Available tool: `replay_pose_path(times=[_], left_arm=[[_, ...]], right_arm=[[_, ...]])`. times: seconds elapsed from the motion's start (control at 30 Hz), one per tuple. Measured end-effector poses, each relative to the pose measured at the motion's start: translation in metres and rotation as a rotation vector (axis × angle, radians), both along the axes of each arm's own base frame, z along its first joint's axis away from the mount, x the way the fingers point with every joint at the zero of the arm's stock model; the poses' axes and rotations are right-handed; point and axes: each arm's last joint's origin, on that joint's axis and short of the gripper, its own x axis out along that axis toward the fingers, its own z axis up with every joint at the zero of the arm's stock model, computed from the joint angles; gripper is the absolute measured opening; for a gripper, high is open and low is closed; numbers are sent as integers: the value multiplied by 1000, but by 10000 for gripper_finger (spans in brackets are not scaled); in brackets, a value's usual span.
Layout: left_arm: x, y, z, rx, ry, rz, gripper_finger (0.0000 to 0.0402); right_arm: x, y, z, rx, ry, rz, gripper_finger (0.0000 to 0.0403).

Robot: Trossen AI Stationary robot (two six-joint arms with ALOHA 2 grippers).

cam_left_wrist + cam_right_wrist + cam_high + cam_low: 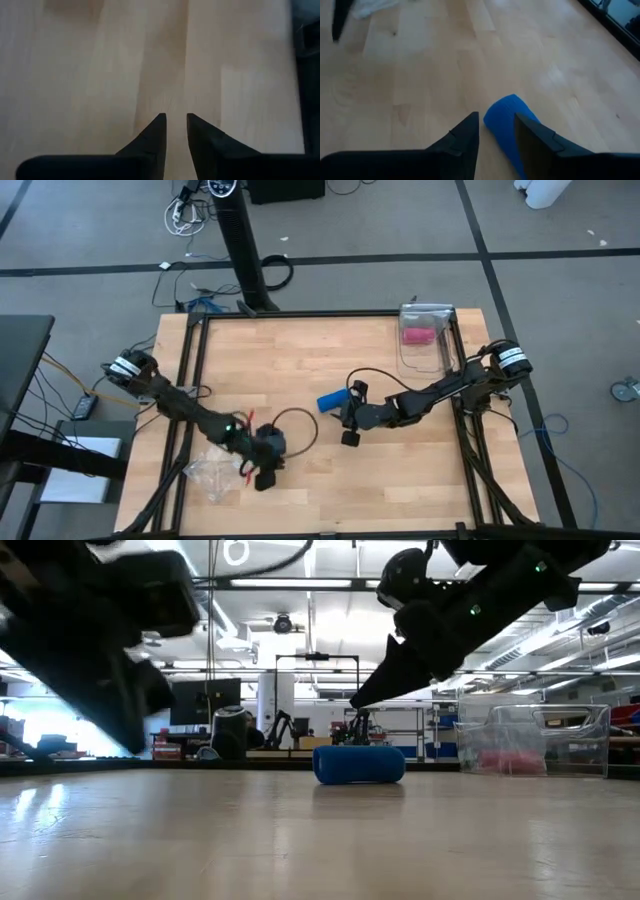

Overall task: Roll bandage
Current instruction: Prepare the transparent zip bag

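Note:
The bandage [332,401] is a short bright blue rolled cylinder. It lies on its side on the wooden table near the middle, as the low view [359,764] also shows. My right gripper [496,116] hovers just above and to the right of it, open by a modest gap, and the roll [507,125] shows between and beyond the fingertips. In the low view the right fingers [372,692] stand clear above the roll. My left gripper [176,116] is at the near left [265,472], low over bare wood, its fingers a narrow gap apart and empty.
A clear plastic box [425,340] with a pink roll [416,334] stands at the far right edge. A crumpled clear plastic bag [213,473] lies beside my left gripper. A dark cable loop [292,428] hangs between the arms. A black frame [300,315] borders the table.

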Motion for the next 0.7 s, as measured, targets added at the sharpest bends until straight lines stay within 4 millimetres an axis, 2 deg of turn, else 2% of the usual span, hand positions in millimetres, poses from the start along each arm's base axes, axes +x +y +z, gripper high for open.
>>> replay_pose_path(times=[0.17,0.27,0.33,0.43,0.53,0.7], left_arm=[[-17,-24,37,112,282,149,76],[-36,-30,56,161,426,340,69],[-50,-31,61,168,527,491,61],[-71,-32,58,179,675,647,44],[-86,-31,45,184,785,759,24],[-102,-25,19,207,813,849,5]], right_arm=[[-1,0,-1,-2,25,10,117],[-2,0,-2,-4,31,10,113],[-2,0,-2,-9,34,13,109],[-2,0,-2,-20,35,20,104],[-2,0,-2,-23,36,22,98],[-2,1,-2,-24,36,28,90]])
